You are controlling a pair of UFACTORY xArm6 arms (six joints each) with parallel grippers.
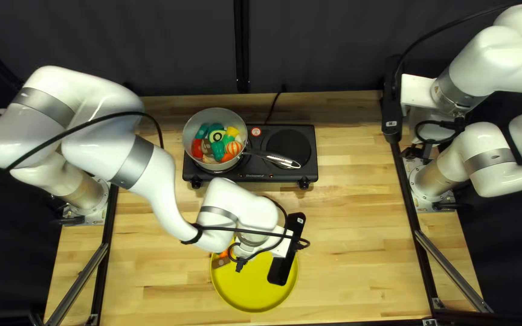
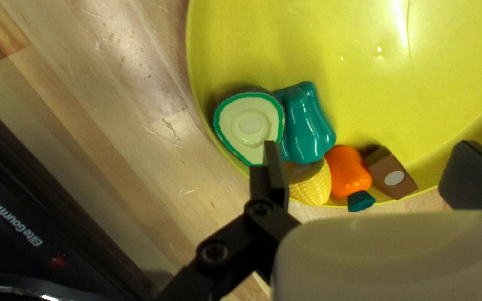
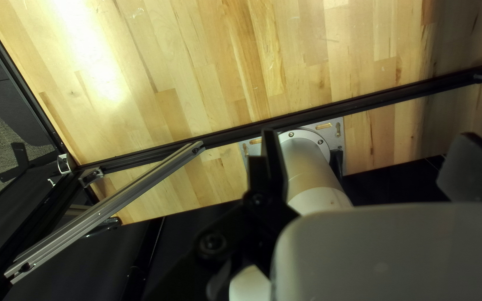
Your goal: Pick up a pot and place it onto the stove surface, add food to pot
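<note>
Plate (image 1: 255, 294) in high-slant and close left-wrist views

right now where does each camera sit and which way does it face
top left view: above the near table edge, slanting down toward the dark curtain; both arms show
left wrist view: left wrist, looking along the left gripper at the yellow plate; its fingers show
right wrist view: right wrist, looking along the right gripper at table and right arm's base; its fingers show
top left and left wrist views share plate, toy food, stove

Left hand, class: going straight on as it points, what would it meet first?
The left hand would probably meet the toy food on the yellow plate; which piece first, depth leaves unclear.
</note>
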